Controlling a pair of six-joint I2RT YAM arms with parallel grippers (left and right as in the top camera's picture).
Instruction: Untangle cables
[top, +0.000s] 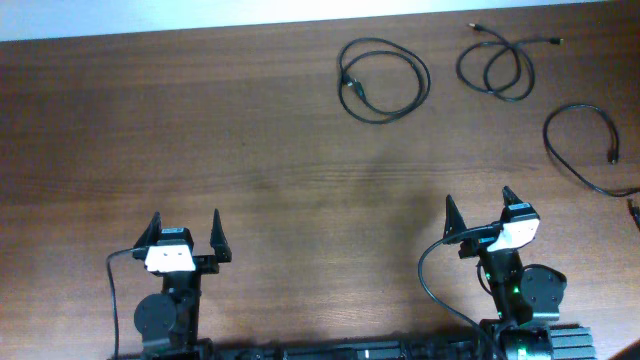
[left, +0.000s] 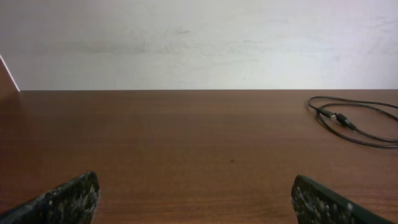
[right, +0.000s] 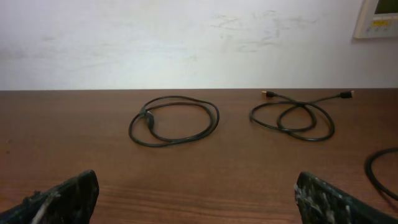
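Three thin black cables lie apart on the far right of the wooden table. One is a round coil (top: 384, 80), also in the right wrist view (right: 174, 121) and the left wrist view (left: 357, 120). The second is a looped cable with plug ends (top: 498, 63), also in the right wrist view (right: 297, 117). The third is an open loop near the right edge (top: 585, 148), partly cut off in the right wrist view (right: 380, 171). My left gripper (top: 186, 234) (left: 196, 199) and right gripper (top: 480, 212) (right: 198, 196) are open and empty near the front edge, far from the cables.
The brown wooden table (top: 200, 140) ends at a white wall along its far edge (right: 186, 43). A white wall panel (right: 379, 18) is at the upper right. Thick black arm wires (top: 430, 280) curve by the right arm base.
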